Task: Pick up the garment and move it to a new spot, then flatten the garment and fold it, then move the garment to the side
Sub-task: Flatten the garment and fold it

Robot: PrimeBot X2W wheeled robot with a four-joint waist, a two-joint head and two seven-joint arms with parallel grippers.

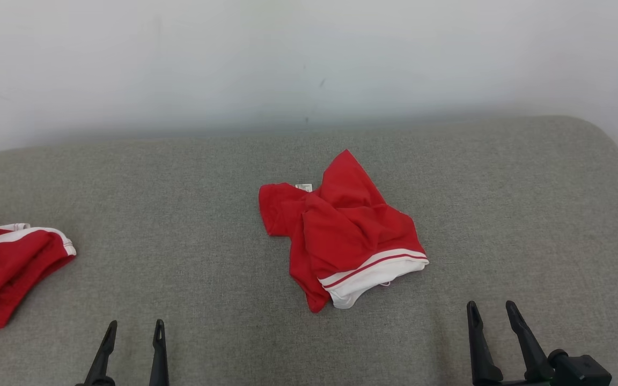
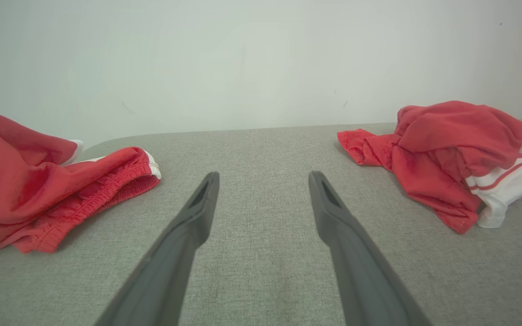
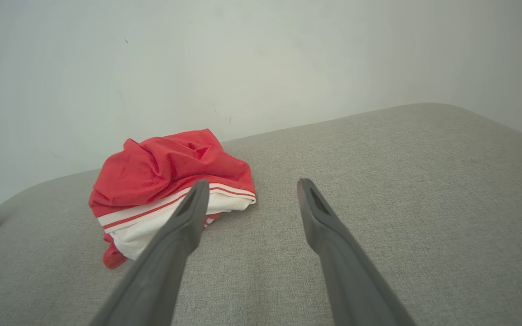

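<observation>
Two red garments lie on the grey padded surface (image 1: 502,214), the crumpled garment (image 1: 341,236) at its middle with bare fabric all round and the second garment (image 1: 8,268) far to the left, while both claws, left gripper (image 1: 134,327) and right gripper (image 1: 494,308), hang spread and empty near the front.

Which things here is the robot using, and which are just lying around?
For the job, most likely: crumpled red garment with white striped band, in the middle; open left claw; open right claw; grey fabric surface beneath.
Just lying about: second red and white garment at the left edge; white wall.
</observation>
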